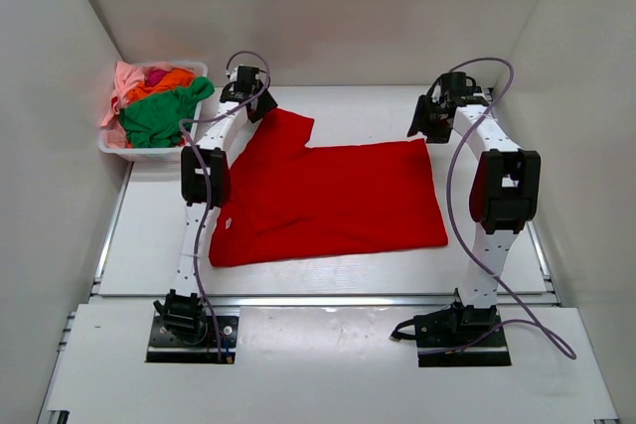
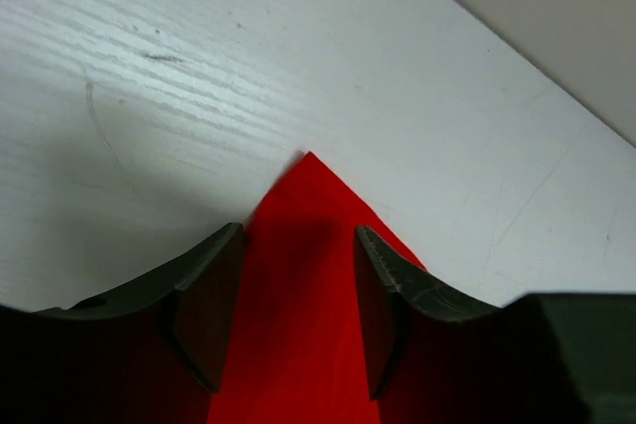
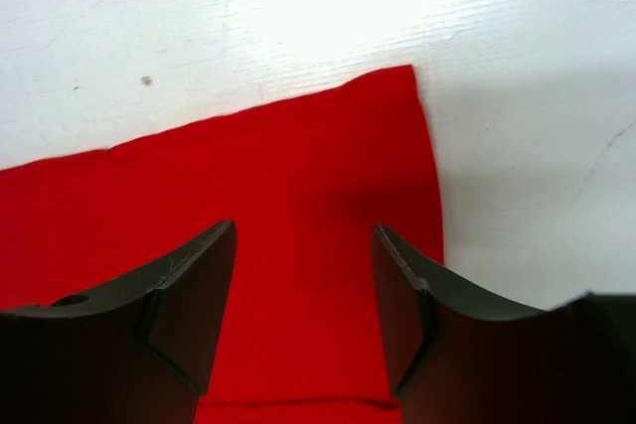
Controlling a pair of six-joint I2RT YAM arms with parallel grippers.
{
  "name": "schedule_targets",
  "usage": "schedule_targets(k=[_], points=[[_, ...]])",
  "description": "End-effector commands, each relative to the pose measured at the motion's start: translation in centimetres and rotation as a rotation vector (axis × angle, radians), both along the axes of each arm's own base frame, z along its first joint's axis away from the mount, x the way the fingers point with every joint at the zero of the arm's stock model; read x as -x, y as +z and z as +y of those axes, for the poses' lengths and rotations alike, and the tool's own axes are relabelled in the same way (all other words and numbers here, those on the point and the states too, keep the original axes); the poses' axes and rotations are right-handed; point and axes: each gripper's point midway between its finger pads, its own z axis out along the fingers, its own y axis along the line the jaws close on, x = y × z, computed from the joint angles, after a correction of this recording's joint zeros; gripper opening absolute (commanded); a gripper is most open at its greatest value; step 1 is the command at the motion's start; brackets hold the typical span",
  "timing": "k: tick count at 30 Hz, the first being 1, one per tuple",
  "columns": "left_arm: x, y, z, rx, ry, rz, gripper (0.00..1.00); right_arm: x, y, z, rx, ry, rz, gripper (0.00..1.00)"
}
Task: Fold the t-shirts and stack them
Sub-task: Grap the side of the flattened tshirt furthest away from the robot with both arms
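The red t-shirt (image 1: 338, 196) lies spread out and unfolded on the table (image 1: 348, 106). I judge the task barely begun: no fold is made, no stack exists, and the green shirt (image 1: 159, 118), orange shirt (image 1: 169, 79) and pink shirt (image 1: 121, 84) sit heaped in the white basket (image 1: 129, 153), out to the left of the left gripper (image 2: 298, 240). That gripper sits low with its jaws roughly halfway apart. They straddle a pointed tip of the red cloth that runs forward between them, and they pinch nothing. The right gripper (image 3: 303, 245) is likewise half open and empty, with the shirt's far corner lying beneath and just ahead of it, toward its right finger. No brand, label or writing can be read on the cloth, the basket or the arms.
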Motion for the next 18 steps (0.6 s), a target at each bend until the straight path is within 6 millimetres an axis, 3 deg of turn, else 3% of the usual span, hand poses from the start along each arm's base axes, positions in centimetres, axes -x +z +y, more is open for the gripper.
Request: schedule_targets(k=[1, 6, 7, 10, 14, 15, 18], points=[[0.0, 0.8, -0.6, -0.043, -0.039, -0.014, 0.59, -1.4, -0.1, -0.8, 0.018, -0.040, -0.032, 0.54], [2.0, -0.3, -2.8, -0.133, -0.121, 0.031, 0.60, -2.0, -0.8, -1.1, 0.018, -0.069, -0.034, 0.54], [1.9, 0.1, -2.7, -0.146, -0.126, 0.024, 0.60, -2.1, -0.9, -1.2, 0.011, -0.074, -0.033, 0.54], [3.1, -1.4, -2.8, -0.200, -0.152, 0.076, 0.57, -2.4, -0.8, -1.4, 0.019, -0.088, -0.033, 0.54], [4.0, -2.0, -2.5, -0.219, -0.162, 0.114, 0.29, -2.6, -1.3, -1.5, 0.012, -0.099, -0.027, 0.55], [3.9, -2.0, -2.5, -0.213, -0.159, 0.113, 0.16, -2.8, -1.0, -1.5, 0.015, -0.102, -0.039, 0.56], [3.7, -1.7, -2.7, -0.204, -0.163, 0.102, 0.00, -3.3, -1.0, -2.5, -0.005, -0.133, -0.053, 0.58]])
